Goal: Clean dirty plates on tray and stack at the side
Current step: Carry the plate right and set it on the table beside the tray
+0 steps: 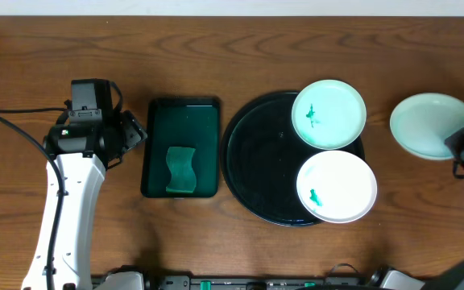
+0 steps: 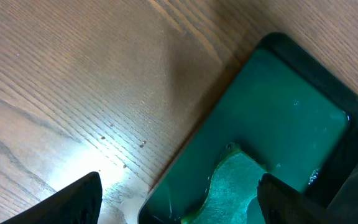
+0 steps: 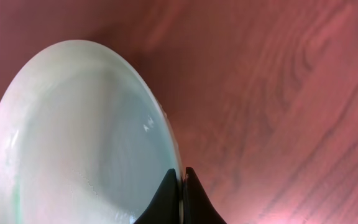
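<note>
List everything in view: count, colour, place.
black tray: one, black, round, table centre
green tray: one, dark green, rectangular, left of the black tray
sponge: one, green, in the green tray
far plate: one, pale mint, green smear, black tray's far right edge
near plate: one, white, green smear, black tray's near right edge
third plate: one, pale mint, no smear visible, right of the black tray
table: one, brown wood
left gripper: one, black, open, by the green tray's left edge
right gripper: one, black, shut on the third plate's rim
</note>
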